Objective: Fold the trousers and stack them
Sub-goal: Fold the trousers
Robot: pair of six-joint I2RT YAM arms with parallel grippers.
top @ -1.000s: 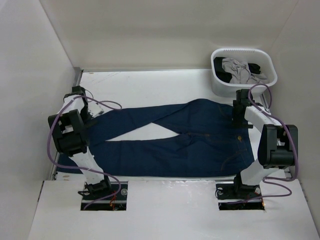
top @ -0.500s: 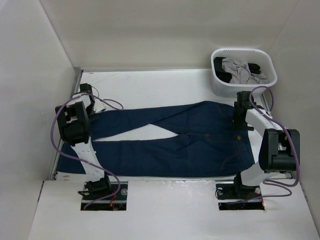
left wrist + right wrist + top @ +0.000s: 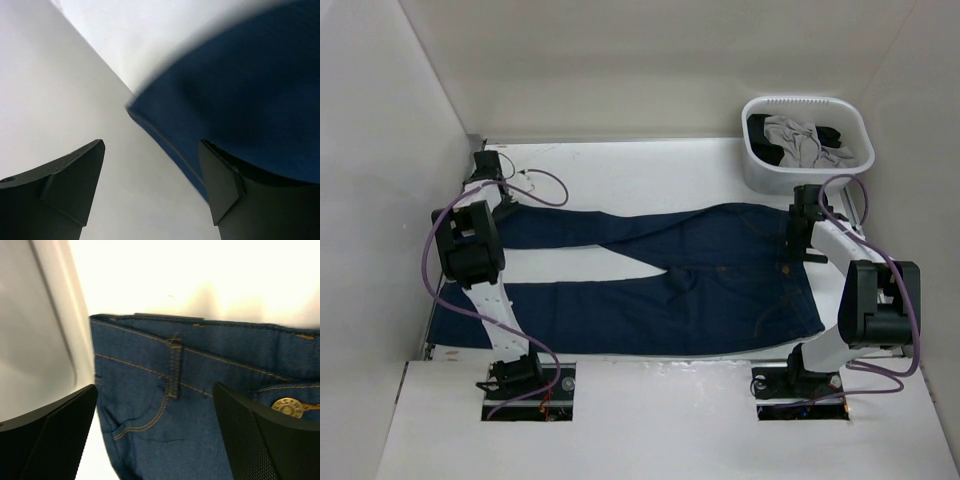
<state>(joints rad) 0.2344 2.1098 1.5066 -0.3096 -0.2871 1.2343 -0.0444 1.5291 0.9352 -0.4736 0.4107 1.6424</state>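
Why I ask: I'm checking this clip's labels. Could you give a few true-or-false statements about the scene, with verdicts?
1. The trousers lie unfolded on the table, with the waistband toward the right arm. True.
2. The left claw is shut on a trouser leg. False: its jaws stand open by the far leg's hem and pinch nothing.
3. The basket holds a light grey garment and a black garment. True.
4. The right claw lifts the waistband off the table. False: it is open above the waistband, which lies flat.
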